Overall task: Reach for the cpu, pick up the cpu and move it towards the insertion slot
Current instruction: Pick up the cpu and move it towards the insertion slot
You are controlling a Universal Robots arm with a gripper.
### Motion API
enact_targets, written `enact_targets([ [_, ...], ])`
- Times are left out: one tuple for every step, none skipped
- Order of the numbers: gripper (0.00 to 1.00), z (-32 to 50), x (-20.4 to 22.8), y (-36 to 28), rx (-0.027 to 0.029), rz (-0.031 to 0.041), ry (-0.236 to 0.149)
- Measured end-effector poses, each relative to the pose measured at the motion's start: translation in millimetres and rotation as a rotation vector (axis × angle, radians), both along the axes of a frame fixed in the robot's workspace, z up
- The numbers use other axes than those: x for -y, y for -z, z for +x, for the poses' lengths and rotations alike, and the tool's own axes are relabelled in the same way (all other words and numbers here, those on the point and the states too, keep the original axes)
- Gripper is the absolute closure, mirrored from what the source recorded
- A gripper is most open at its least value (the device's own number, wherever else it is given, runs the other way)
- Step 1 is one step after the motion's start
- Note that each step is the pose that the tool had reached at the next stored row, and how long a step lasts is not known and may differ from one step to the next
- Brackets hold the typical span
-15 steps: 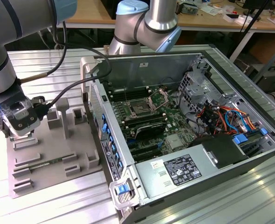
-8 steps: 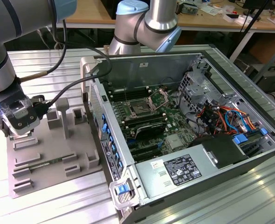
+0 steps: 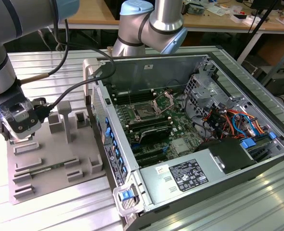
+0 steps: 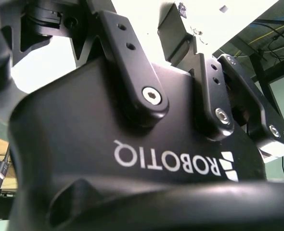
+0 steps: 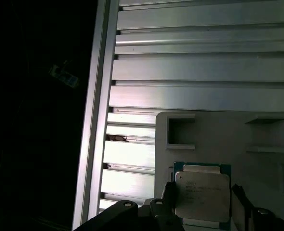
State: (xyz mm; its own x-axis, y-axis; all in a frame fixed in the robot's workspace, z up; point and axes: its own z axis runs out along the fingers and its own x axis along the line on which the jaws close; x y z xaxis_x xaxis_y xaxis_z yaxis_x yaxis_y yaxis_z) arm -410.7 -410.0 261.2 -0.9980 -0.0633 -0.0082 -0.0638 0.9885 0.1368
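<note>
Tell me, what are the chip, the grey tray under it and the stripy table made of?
The cpu: looks like metal on top, silvery with a soft sheen; its thin green rim is likely circuit board. The tray: probably plastic, matt pale grey, moulded pockets. The table: seemingly aluminium, bright ribbed slats that glint.

Arm [image 3: 151, 24] is arching over and coming down onto the gripper [image 5: 203, 207] from above. Wrist [image 3: 0, 72] is sitting right above the gripper and pointing it downward. Jaws are standing spread, the cpu between them. Dark fingers [image 5: 169, 199] are showing in the first wrist view, one on each side of the cpu. In the second wrist view, the black gripper body [image 4: 132, 144] and linkage bars [image 4: 137, 72] are sitting close to the lens.
</note>
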Motion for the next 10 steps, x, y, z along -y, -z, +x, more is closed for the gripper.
enact_targets([
  [0.46, 0.0, 0.0, -0.2, 0.0001, 0.0002, 0.0],
  [0.46, 0.0, 0.0, -0.3, 0.0001, 0.0004, 0.0],
  [0.46, 0.0, 0.0, -0.6, -0.0001, 0.0005, 0.0],
  [0.46, 0.0, 0.0, -0.7, 0.0, 0.0006, 0.0],
  [0.46, 0.0, 0.0, -0.8, 0.0, 0.0007, 0.0],
  [0.46, 0.0, 0.0, -0.9, -0.0001, 0.0008, 0.0],
  [0.46, 0.0, 0.0, -1.2, 0.0, 0.0008, 0.0],
  [0.46, 0.0, 0.0, -1.5, 0.0, 0.0009, 0.0],
  [0.46, 0.0, 0.0, -1.8, 0.0, 0.001, 0.0],
  [0.46, 0.0, 0.0, -2.0, 0.0, 0.0011, 0.0],
])
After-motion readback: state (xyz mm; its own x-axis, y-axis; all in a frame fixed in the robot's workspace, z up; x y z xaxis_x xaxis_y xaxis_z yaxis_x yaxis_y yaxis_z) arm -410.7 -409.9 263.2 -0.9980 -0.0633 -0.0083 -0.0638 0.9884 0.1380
